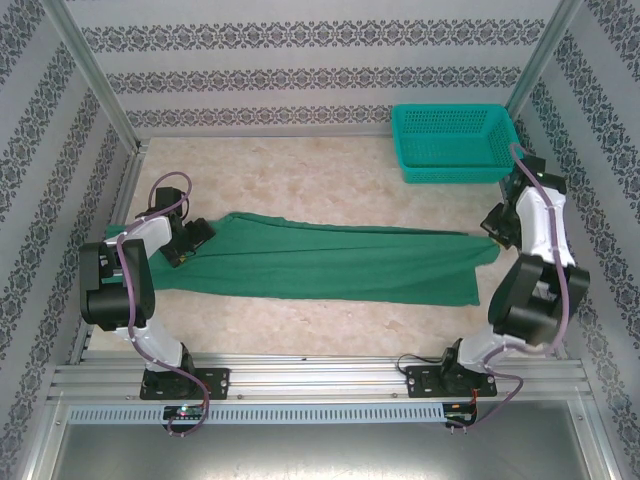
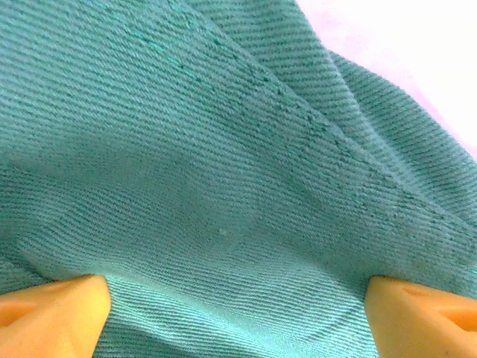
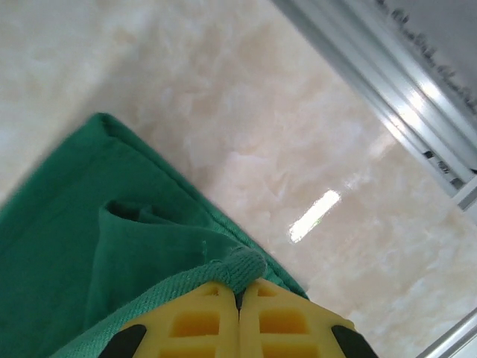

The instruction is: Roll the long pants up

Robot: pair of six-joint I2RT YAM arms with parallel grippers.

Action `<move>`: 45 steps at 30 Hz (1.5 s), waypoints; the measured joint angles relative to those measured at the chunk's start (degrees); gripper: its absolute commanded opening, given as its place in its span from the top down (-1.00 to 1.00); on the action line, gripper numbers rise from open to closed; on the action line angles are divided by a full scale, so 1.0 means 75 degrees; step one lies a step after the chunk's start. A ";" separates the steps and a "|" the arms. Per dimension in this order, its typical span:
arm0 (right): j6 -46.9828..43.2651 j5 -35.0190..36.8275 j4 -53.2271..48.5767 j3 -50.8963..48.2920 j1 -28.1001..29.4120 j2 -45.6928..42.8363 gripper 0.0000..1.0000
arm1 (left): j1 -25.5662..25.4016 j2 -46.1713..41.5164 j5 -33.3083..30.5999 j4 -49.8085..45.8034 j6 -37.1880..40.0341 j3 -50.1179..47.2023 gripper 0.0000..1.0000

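1. Work item. The pants [image 1: 340, 265] lie flat on the table [image 1: 300, 180] as one long band running from the left side to the right, with no turn of the roll started. In the left wrist view I see a ribbed twill weave with a stitched seam crossing it diagonally.

2. Handling (my judgement). The cloth is light, soft and limp. It will sag and crease wherever it is unsupported, and stacked layers may slide over one another. It is not fragile. Take hold at an end hem, through all layers, and keep tension along the length so the roll stays tight.

3. Right gripper [image 1: 495, 228]. It sits at the right end of the pants. In the right wrist view its fingers [image 3: 201, 321] are closed together, pinching a bunched fold of the hem.

4. Left gripper [image 1: 195, 240]. It sits over the left end. In the left wrist view its fingertips [image 2: 52, 306] stand wide apart with fabric spread between them. I cannot tell whether they press the cloth.

5. Surroundings. A basket [image 1: 455, 145] stands at the far right corner, apart from the pants.
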 measured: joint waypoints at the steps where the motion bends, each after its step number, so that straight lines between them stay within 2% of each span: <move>1: 0.0000 -0.0015 0.0044 -0.0003 0.0003 0.0233 1.00 | 0.0000 -0.0006 0.0000 0.0000 0.0000 0.0000 -0.81; 4: 0.0003 -0.0041 0.0146 -0.0003 0.0082 0.0364 1.00 | 0.0003 -0.0012 -0.0003 0.0009 0.0000 -0.0009 -0.81; 7: 0.0009 -0.0041 0.0085 0.0023 0.0242 -0.0052 1.00 | 0.0009 -0.0012 -0.0003 0.0012 -0.0003 -0.0009 -0.81; 15: 0.0152 -0.0009 -0.0679 0.0119 0.1233 -0.2567 1.00 | 0.0134 -0.0009 0.0117 0.0099 -0.0061 -0.0023 -0.81; 20: 0.0236 0.0105 -0.1492 -0.0090 0.1154 -0.3812 1.00 | 0.0166 0.0000 0.0160 0.0122 -0.0061 -0.0023 -0.81; 24: 0.0117 0.0099 -0.1993 -0.0114 0.0694 -0.4232 1.00 | 0.0166 0.0029 0.0154 0.0128 -0.0061 -0.0023 -0.81; 29: -0.0140 0.0076 -0.1996 -0.0128 0.0332 -0.3520 1.00 | 0.0166 0.0055 0.0134 0.0125 -0.0061 -0.0006 -0.82; 36: -0.0201 0.0163 -0.0938 0.0321 0.0146 -0.0297 1.00 | 0.0166 0.0122 0.0122 0.0108 -0.0058 0.0079 -0.82; 38: -0.0198 0.0166 -0.0717 0.0539 0.0157 0.0306 1.00 | 0.0166 0.0157 0.0122 0.0070 -0.0058 0.0131 -0.82; 39: -0.0195 0.0178 -0.0624 0.0673 0.0178 0.0551 0.77 | 0.0166 0.0163 0.0119 0.0070 -0.0058 0.0140 -0.82; 40: -0.0143 0.0195 -0.0571 0.0813 0.0204 0.0734 0.18 | 0.0166 0.0163 0.0119 0.0067 -0.0058 0.0140 -0.82; 43: -0.0122 0.0667 -0.0108 0.1125 0.0303 0.1023 -0.85 | 0.0169 0.0160 0.0032 0.0114 -0.0058 0.0137 -0.83; 44: -0.0128 0.0938 0.0163 0.1134 0.0385 0.1011 -0.95 | 0.0181 0.0157 0.0012 0.0154 -0.0058 0.0134 -0.83; 45: -0.0146 0.1215 0.0423 0.1107 0.0449 0.0950 -0.95 | 0.0195 0.0143 0.0009 0.0189 -0.0061 0.0114 -0.85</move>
